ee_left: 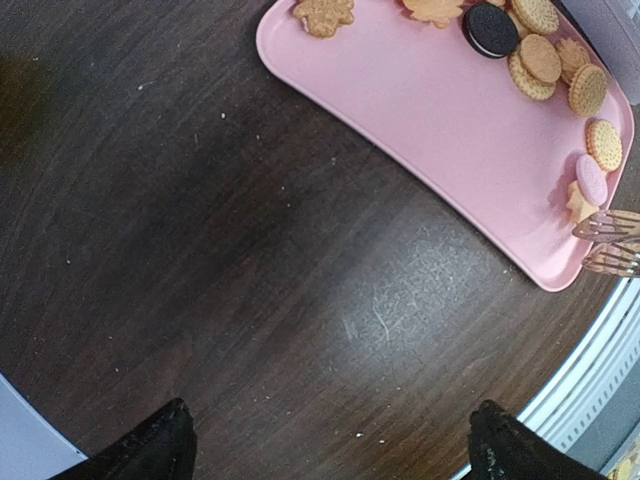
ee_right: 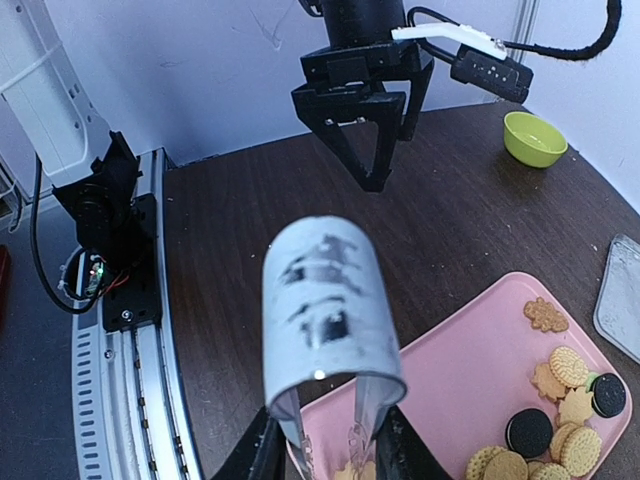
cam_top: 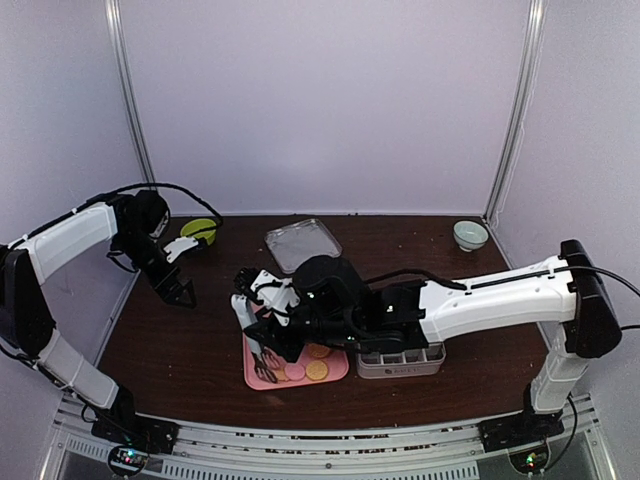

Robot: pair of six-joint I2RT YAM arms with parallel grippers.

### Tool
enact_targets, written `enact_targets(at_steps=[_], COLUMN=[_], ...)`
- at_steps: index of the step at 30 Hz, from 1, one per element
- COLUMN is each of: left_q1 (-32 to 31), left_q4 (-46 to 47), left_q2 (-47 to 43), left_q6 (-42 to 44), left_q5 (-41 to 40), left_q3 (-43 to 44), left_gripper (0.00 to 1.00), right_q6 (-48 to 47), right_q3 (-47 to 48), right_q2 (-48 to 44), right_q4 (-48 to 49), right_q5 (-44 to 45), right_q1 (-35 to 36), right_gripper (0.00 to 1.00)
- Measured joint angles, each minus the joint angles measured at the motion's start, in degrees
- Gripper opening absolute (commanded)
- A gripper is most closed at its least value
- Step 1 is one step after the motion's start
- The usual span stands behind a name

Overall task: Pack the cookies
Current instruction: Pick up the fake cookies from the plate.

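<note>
Right tool [ee_right: 335, 450] first: it was partly closed and clamped on the silver handle of the metal tongs [ee_right: 325, 300], a firm grip. The tongs' forked tips [ee_left: 610, 240] reached down over the near end of the pink tray [ee_left: 430, 120], right beside a pink round and a star-shaped biscuit; whether they touched, I couldn't tell. The cookies [ee_left: 545, 60] lay loose on that tray, bunched along its right side: golden rounds, brown flower shapes, a black one or two.

Over to the left tool [ee_left: 330, 450]: its fingers were spread as wide as they go, with nothing in them, and it hung above bare worktop [ee_left: 250, 280] at the tray's 10 o'clock in the top view.

Further out, a divided grey box [cam_top: 400, 362] sat against the tray at 3 o'clock. A clear lid [cam_top: 303, 243] lay at 12 o'clock, a green bowl [cam_top: 200, 230] at 11 and a pale bowl [cam_top: 470, 235] at 2.
</note>
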Motion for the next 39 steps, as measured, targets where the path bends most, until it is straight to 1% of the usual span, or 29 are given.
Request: enact_targets(at_steps=[6,14,20,26,39], left_q1=[0.0,0.0,0.0,0.0,0.0], left_q4=[0.0,0.0,0.0,0.0,0.0], left_q2=[-0.3,-0.3,-0.3,-0.3,-0.2], left_q6=[0.0,0.0,0.0,0.0,0.0], left_q5=[0.0,-0.2,-0.2,-0.2,-0.2], left_q3=[0.0,0.0,0.0,0.0,0.0], left_gripper=[0.98,0.98,0.98,0.98,0.98], right_q6=[-0.5,-1.9,-2.8,-3.0,-3.1], right_q3=[1.1,0.9,-1.0,-1.7,-1.7], right_q2=[1.9,2.1,1.2,0.8,0.5], right_q4=[-0.1,-0.8,0.2,0.6,0.3], right_q5=[1.0,3.8,6.0,6.4,6.3], right_q1=[0.0,0.0,-0.1,-0.3,-4.4], right_gripper=[0.29,0.29,0.31,0.32,0.34])
